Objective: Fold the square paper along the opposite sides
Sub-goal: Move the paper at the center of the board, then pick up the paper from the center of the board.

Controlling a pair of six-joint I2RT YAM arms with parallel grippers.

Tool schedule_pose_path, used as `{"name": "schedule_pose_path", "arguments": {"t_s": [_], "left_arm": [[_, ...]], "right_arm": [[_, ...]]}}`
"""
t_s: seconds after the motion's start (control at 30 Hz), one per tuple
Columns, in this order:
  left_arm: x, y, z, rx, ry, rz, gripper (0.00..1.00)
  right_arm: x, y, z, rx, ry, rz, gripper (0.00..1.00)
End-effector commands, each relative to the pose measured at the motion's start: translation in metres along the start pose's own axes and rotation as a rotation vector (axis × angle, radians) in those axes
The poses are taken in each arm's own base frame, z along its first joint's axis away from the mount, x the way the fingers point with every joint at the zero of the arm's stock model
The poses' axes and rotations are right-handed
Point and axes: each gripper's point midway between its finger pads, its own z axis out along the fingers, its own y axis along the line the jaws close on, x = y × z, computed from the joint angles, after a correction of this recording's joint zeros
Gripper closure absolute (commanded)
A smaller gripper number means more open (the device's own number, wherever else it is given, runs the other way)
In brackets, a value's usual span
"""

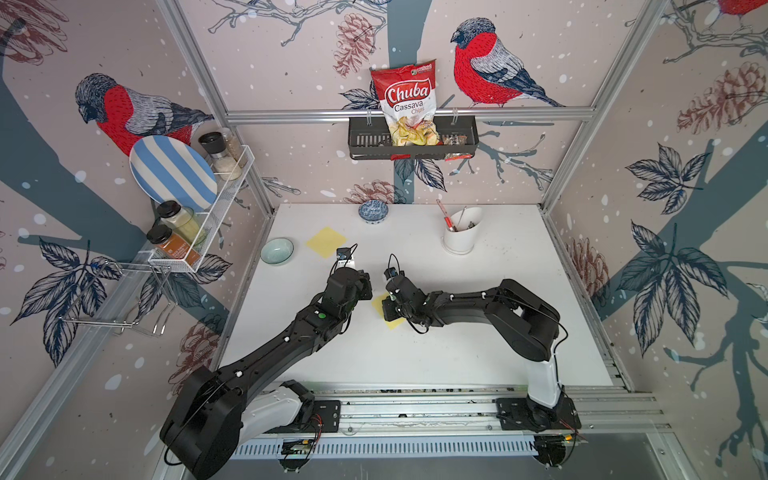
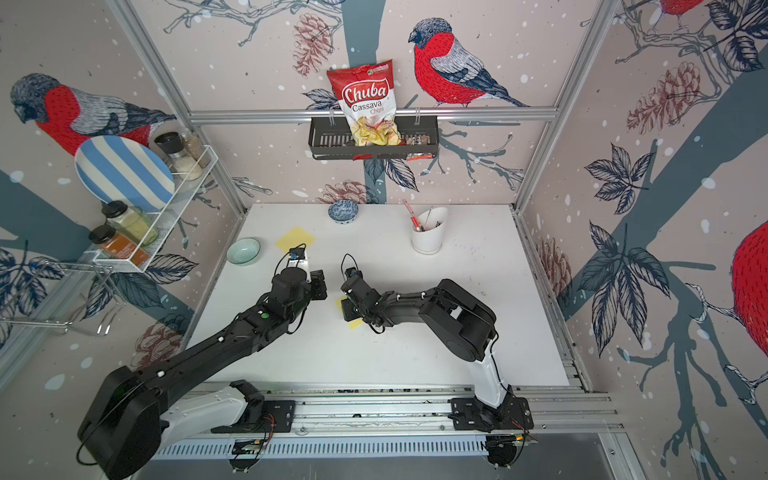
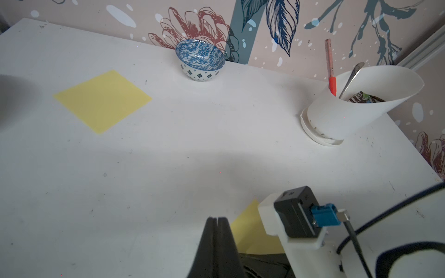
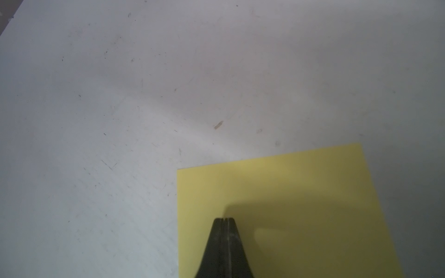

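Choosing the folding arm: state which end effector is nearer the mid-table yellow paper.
Right. The right end effector sits over the yellow paper; the left end effector sits just off its corner.

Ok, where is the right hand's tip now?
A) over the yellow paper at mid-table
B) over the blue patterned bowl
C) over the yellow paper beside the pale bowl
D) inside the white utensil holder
A: the right wrist view shows the shut right hand over the near yellow paper, while the other yellow paper lies apart by the pale bowl.
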Motion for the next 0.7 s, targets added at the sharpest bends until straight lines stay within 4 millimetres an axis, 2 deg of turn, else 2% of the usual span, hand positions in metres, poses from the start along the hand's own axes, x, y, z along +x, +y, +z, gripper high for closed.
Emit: {"name": "schedule_pose_path", "arguments": {"t_s": [0.0,0.07,0.1,0.2,0.3,0.33,0.43,0.57,0.67], "left_arm": [[0.001,0.016,-0.009,-0.077,-0.010,-0.061,1.00],[-0.003,0.020,-0.015,-0.096,-0.020,-0.093,1.00],[-0.003,0.021,-0.018,-0.097,-0.021,-0.105,1.00],[-0.003,0.021,-0.025,-0.095,-0.013,-0.140,1.00],[0.005,0.015,-0.028,-0.061,0.023,-0.168,1.00],[0.011,0.011,-0.027,-0.040,0.044,-0.177,1.00],[0.036,-0.003,-0.021,0.016,0.133,-0.206,1.00],[0.084,-0.027,-0.008,0.074,0.296,-0.237,1.00],[0.115,-0.042,0.002,0.098,0.380,-0.273,1.00]], "right_arm": [[0.004,0.000,-0.012,-0.004,0.035,0.022,1.00],[-0.018,0.005,-0.031,-0.022,-0.038,0.023,1.00],[-0.025,0.004,-0.041,-0.021,-0.065,0.026,0.93],[-0.046,0.001,-0.075,-0.024,-0.146,0.036,0.63],[-0.053,-0.013,-0.103,-0.005,-0.194,0.057,0.37],[-0.053,-0.020,-0.110,0.007,-0.197,0.064,0.33],[-0.050,-0.047,-0.126,0.058,-0.207,0.096,0.28],[-0.045,-0.088,-0.138,0.116,-0.201,0.136,0.28],[-0.045,-0.107,-0.143,0.137,-0.186,0.126,0.29]]}}
